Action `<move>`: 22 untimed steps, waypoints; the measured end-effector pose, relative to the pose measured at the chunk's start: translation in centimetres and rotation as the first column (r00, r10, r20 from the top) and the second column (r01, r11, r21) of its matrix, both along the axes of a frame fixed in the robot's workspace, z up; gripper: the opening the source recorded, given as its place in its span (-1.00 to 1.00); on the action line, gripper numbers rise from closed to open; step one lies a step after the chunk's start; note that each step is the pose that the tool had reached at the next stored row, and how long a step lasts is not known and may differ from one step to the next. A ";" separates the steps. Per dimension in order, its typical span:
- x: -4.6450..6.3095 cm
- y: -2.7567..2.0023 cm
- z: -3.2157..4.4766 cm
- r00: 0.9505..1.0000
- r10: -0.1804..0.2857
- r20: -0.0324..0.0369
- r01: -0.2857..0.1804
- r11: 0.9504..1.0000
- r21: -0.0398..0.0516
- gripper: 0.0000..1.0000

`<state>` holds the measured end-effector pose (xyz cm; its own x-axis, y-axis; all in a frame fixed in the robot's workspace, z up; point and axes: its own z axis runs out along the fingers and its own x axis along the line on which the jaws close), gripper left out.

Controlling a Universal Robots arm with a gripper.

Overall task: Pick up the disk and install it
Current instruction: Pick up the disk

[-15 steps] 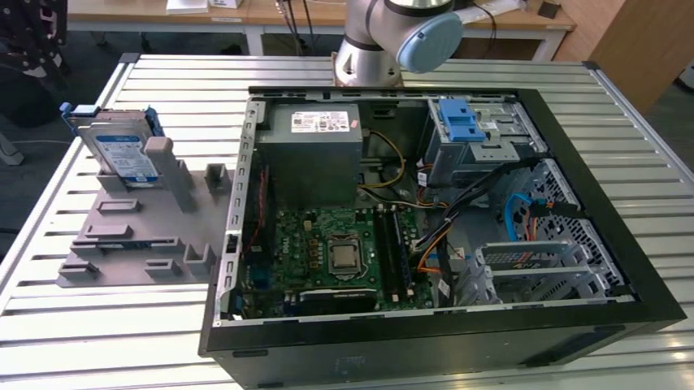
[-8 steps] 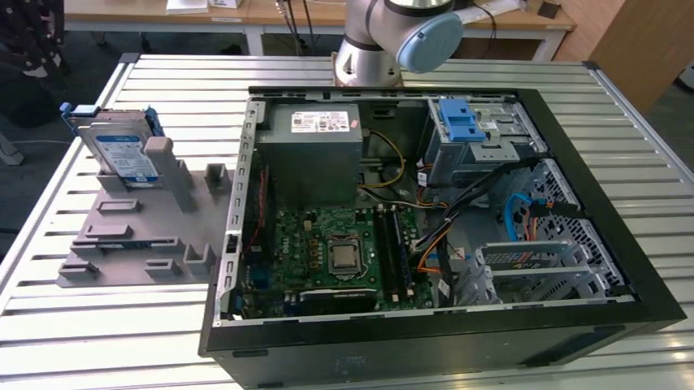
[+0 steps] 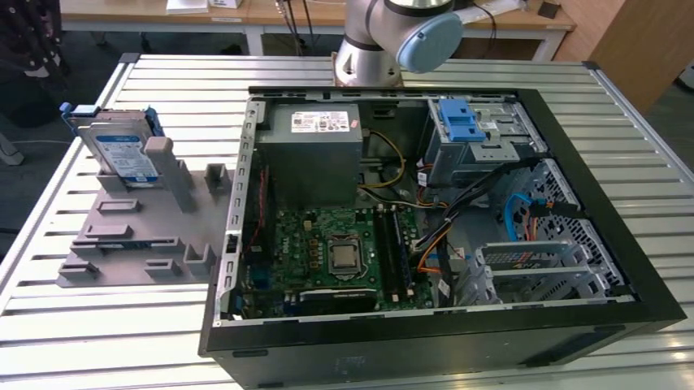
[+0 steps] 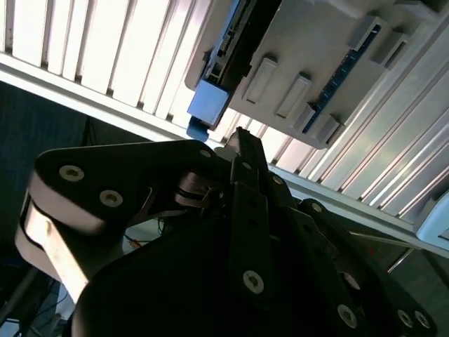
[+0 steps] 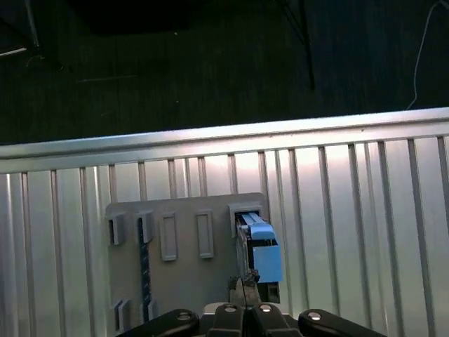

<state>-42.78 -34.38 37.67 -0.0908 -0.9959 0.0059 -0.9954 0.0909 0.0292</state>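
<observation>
In the exterior view, the disk (image 3: 122,150) stood on edge in a grey slotted holder (image 3: 130,236) on the slatted metal table (image 3: 97,325), toward the exterior view's left. Its label faced outward and its blue carrier rails wrapped its edges. Just beside the holder, on the exterior view's right, lay the open computer case (image 3: 434,345). Inside it we saw the grey power supply (image 3: 314,154), the green motherboard (image 3: 325,244) and a blue drive-bay latch (image 3: 463,126). The disk was outside the case, well apart from the drive bay. The robot arm (image 3: 391,41) rose from the far edge of the table, behind the case.

In the second wrist view, the gripper (image 4: 242,137) took up the foreground, its black linkages converging to a narrow tip. The jaws were drawn together with nothing between them. Beyond the tip we saw the disk (image 4: 228,42) edge-on in the holder (image 4: 316,56), a pale blue end of its carrier nearest the fingertips. The table slats ran behind it.

In the first wrist view, the gripper (image 5: 243,286) again showed its fingers closed on each other and empty. The disk (image 5: 261,249) sat edge-on in an end slot of the holder (image 5: 182,281), blue carrier uppermost, with the fingertips close to its end in the picture. We could not tell whether they touched it. A thin dark blue strip (image 5: 145,260) stood in another slot. The table (image 5: 351,210) lay under the holder, with dark floor past its edge.
</observation>
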 end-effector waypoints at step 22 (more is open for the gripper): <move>0.0 0.82 -1.27 0.999 0.032 0.005 -0.032 0.999 0.006 0.29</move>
<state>-42.74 -33.55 36.41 -0.0591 -0.9983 -0.0009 -0.9980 0.0590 0.0246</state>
